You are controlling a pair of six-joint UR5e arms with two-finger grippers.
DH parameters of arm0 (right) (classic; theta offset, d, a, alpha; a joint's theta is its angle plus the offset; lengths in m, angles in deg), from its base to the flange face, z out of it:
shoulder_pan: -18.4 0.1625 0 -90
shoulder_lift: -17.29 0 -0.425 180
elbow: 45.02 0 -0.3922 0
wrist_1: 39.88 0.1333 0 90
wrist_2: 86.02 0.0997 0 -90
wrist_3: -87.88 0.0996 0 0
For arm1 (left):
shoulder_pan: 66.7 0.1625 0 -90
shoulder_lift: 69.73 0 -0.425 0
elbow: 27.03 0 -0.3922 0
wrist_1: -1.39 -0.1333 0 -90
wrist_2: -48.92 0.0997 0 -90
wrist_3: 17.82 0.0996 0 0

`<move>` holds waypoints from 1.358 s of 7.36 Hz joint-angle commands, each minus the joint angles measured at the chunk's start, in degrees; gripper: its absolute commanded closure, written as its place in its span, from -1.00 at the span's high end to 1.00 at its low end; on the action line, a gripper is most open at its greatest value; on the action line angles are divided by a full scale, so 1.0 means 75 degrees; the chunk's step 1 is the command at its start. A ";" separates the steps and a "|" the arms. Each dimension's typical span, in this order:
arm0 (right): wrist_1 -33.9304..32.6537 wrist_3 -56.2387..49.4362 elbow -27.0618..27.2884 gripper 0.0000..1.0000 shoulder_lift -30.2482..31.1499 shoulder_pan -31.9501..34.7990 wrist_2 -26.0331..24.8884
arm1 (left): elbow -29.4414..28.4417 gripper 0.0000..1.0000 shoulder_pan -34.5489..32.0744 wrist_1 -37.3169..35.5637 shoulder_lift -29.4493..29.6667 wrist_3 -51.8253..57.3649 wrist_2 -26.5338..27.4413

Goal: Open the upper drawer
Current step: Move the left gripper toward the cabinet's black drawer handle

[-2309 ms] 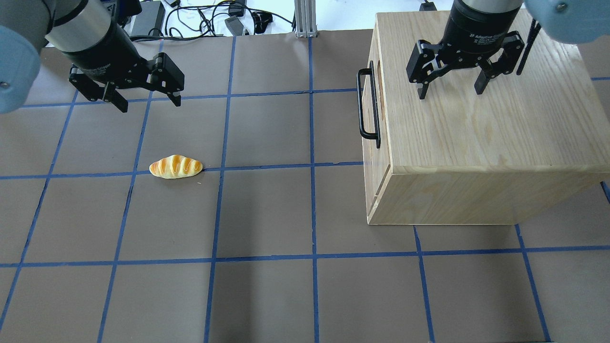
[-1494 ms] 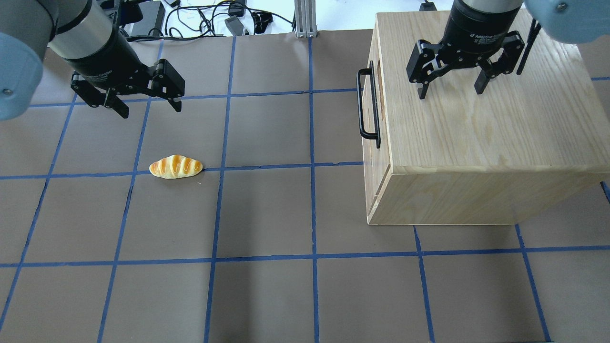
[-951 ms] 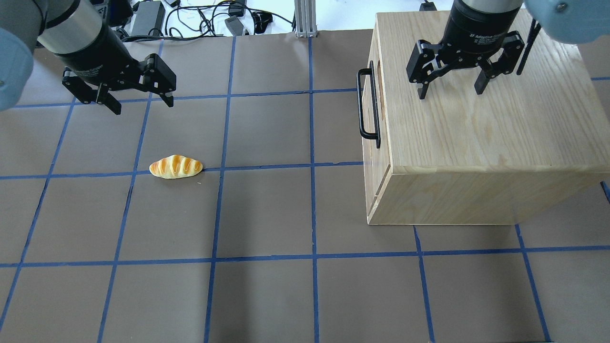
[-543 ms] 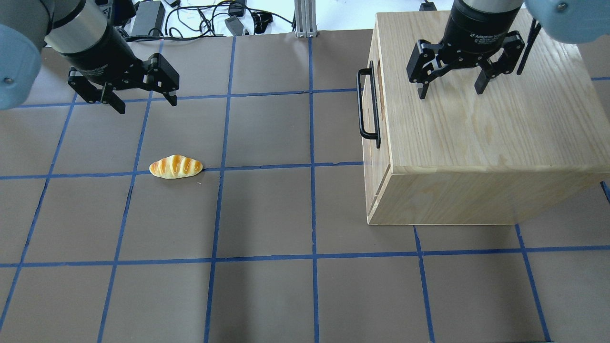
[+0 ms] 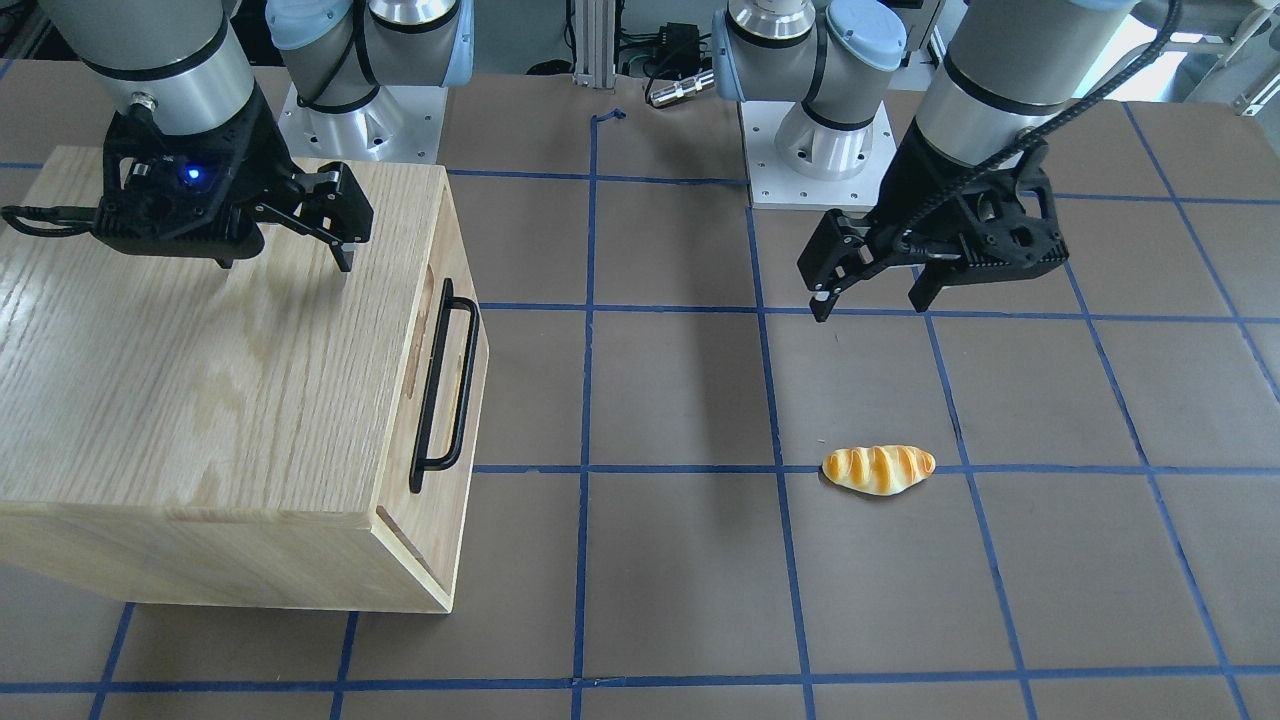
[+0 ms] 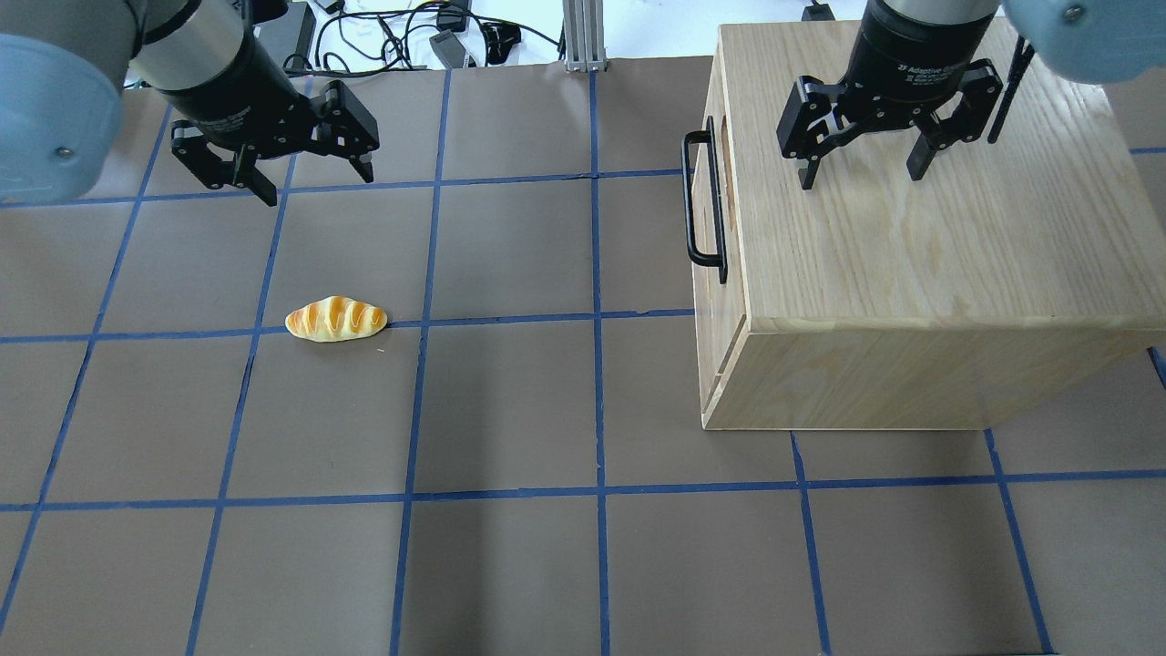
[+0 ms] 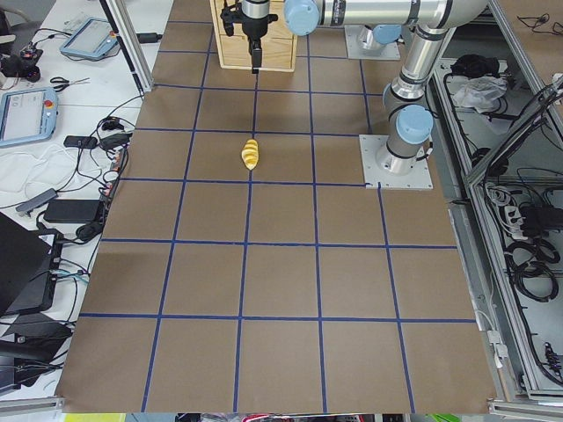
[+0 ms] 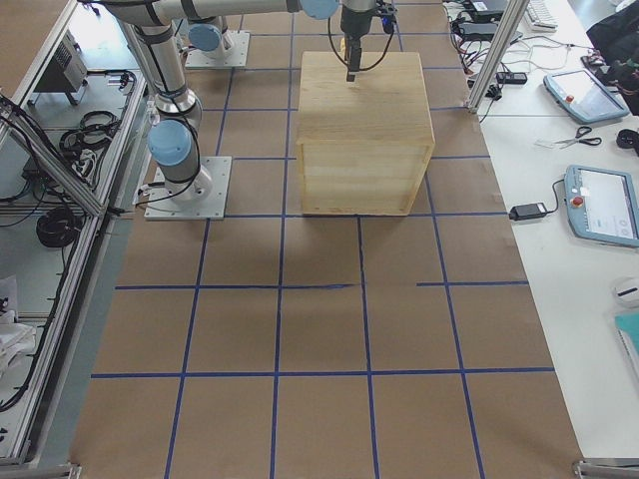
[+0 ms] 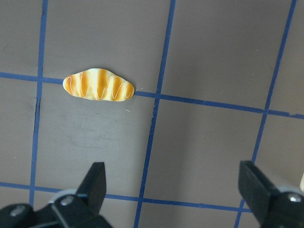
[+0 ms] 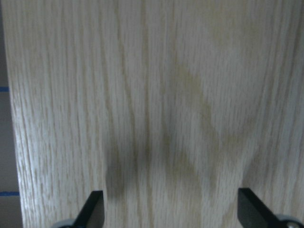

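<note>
Item 1: my left gripper [image 6: 317, 187], jaws spread wide, nothing held, hanging above the bench [image 6: 510, 410]. Item 2: my right gripper [image 6: 860, 179], jaws likewise wide and empty, poised just over the top of the oak cabinet [image 6: 911, 264], with only wood grain beneath its fingertips. Item 3: the upper drawer [image 5: 445, 390], shut, on the cabinet face turned toward my left gripper and well apart from it; its 1 black bar handle [image 6: 690, 200] lies past the top's edge from my right gripper, ungrasped. Item 4: 1 bread roll [image 6: 336, 320], lying on the bench near my left gripper.
</note>
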 commanded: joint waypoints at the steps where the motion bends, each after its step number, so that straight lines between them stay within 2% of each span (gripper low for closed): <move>1: 0.0000 -0.0007 0.0012 1.00 0.0000 0.0000 0.0000 | -0.0124 1.00 -0.0835 -0.0700 0.0354 -0.1548 -0.0440; 2: 0.0000 0.0004 0.0000 1.00 0.0000 0.0000 0.0000 | -0.0136 1.00 -0.1186 -0.0902 0.0472 -0.1938 -0.0478; 6: 0.0000 0.0005 0.0000 1.00 0.0000 0.0000 0.0000 | -0.0136 1.00 -0.1926 -0.2493 0.1174 -0.3485 -0.1401; 8: 0.0000 -0.0007 0.0000 1.00 0.0000 0.0000 0.0000 | -0.0148 1.00 -0.2476 -0.2882 0.1584 -0.3723 -0.1404; 10: 0.0000 -0.0007 0.0000 1.00 0.0000 0.0000 0.0000 | -0.0148 1.00 -0.2654 -0.3281 0.1843 -0.4016 -0.1416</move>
